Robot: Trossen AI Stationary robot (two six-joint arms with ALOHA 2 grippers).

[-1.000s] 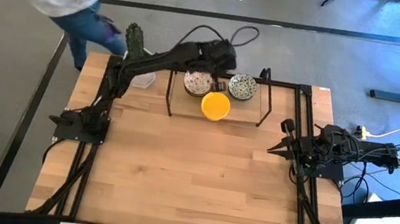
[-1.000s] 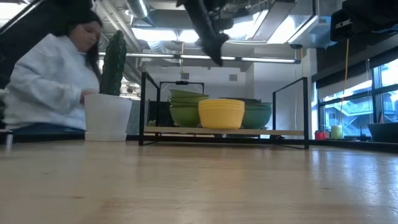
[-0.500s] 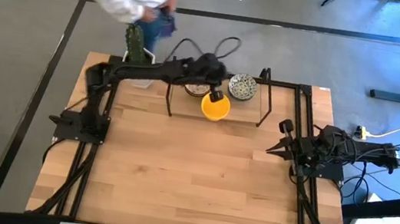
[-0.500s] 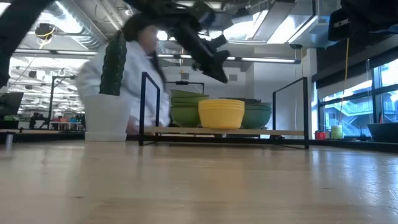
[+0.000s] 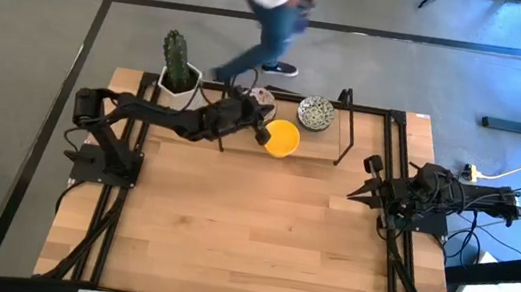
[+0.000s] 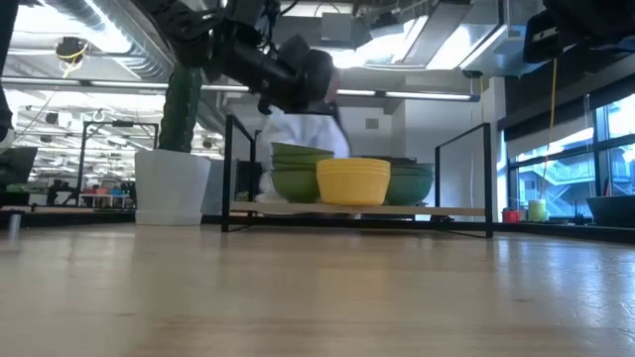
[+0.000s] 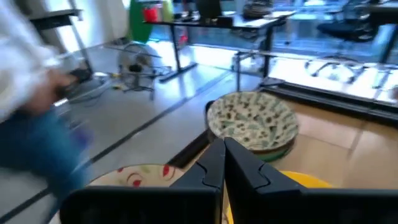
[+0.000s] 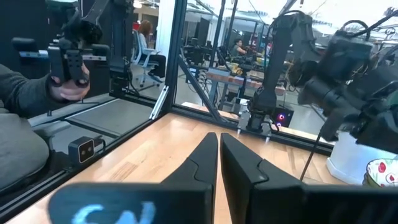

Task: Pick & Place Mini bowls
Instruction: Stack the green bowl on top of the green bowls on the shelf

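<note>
At the far left of the pale wooden bench [image 5: 229, 233] stands a white pot with a green cactus [image 5: 178, 65], no part of the job. Next to it the left gripper [image 5: 261, 130] reaches in beside a low black wire rack [image 5: 347, 127] along the far edge, its fingers [image 7: 214, 165] pressed together with nothing between them, poised just above the bowls. On the rack sit the mini bowls: a white shallow round bowl with red-pink speckles [image 5: 262, 97] half hidden by the arm, a plain bright yellow round bowl [image 5: 283, 138] nearest the fingertips, and farther right a white round bowl with a green-grey pattern [image 5: 315, 112]. Seen level across the bench, the yellow one looks like a stack [image 6: 353, 180] of several, with green stacks behind. These look like hard, glazed or plastic ware: stiff, light singly, smooth and likely slippery, and apt to chip or clatter if dropped. The rim is the sensible hold, one finger inside and one outside the wall, lifting straight up so a nested bowl does not drag its neighbour along. Far right, the right gripper [image 5: 369, 181] waits near the bench edge, fingers [image 8: 214, 155] nearly touching and holding nothing.
</note>
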